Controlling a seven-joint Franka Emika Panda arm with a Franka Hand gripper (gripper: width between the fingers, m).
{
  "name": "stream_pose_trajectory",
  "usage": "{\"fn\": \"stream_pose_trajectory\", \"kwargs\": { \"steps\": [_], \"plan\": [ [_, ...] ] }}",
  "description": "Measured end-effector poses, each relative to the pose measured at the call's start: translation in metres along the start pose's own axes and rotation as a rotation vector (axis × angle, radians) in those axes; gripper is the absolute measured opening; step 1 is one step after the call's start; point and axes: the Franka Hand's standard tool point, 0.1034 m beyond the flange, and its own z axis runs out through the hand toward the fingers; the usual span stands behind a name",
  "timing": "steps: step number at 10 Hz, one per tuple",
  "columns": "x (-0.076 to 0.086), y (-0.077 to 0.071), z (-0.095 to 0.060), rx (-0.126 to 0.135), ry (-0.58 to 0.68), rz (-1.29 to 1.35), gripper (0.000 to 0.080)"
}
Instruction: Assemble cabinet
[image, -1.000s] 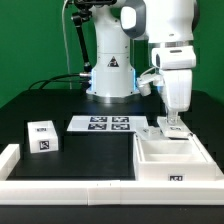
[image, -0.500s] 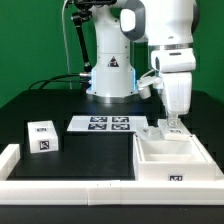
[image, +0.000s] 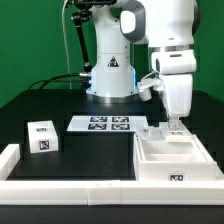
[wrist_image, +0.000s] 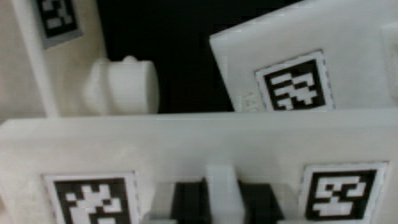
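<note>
A small white block (image: 41, 137) with a tag on its face sits on the black tabletop (image: 90, 155), near the edge on the exterior view's left. It is well apart from everything else. A low white rail (image: 70, 186) runs along that edge and the near edge. The marker board (image: 105, 124) lies flat near the middle, toward the far edge and in front of the arm's base.

The cabinet (image: 160, 172) rests in the near corner on the exterior view's right. Its open side faces up, its tagged front is against the rail, and an inner divider is visible.

The arm (image: 172, 60) hangs over the cabinet's far edge with the jaws holding a separate white part. Compared with a second ago, the hand seems a little lower. Nothing on the tabletop has moved. That looks like a small correction of position rather than a finished step, so the assembly appears no further along.

The blurred wrist view shows a white wall (wrist_image: 196, 150) carrying two tags. Beyond it are a round knob (wrist_image: 125, 85) and a tilted tagged panel (wrist_image: 294, 80). The jaws are nearly closed, pinching the held part. The next move probably depends on lining up the held part squarely with the cabinet's opening, since an off-centre push could skew the cabinet against the rail.
</note>
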Motion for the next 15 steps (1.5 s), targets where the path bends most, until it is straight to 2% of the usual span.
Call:
{"fn": "stream_pose_trajectory", "kwargs": {
  "steps": [6, 7, 9, 11, 12, 15],
  "plan": [
    [-0.001, 0.001, 0.0, -0.001, 0.0, -0.001, 0.0069],
    [-0.002, 0.002, 0.001, -0.008, 0.007, -0.003, 0.0069],
    [-0.002, 0.016, -0.001, 0.003, -0.006, -0.012, 0.0069],
    [0.0, 0.042, -0.002, 0.02, -0.024, 0.013, 0.007],
    [-0.001, 0.049, -0.002, 0.019, -0.025, 0.016, 0.007],
    [-0.001, 0.049, -0.002, 0.02, -0.025, 0.014, 0.007]
  ]
}}
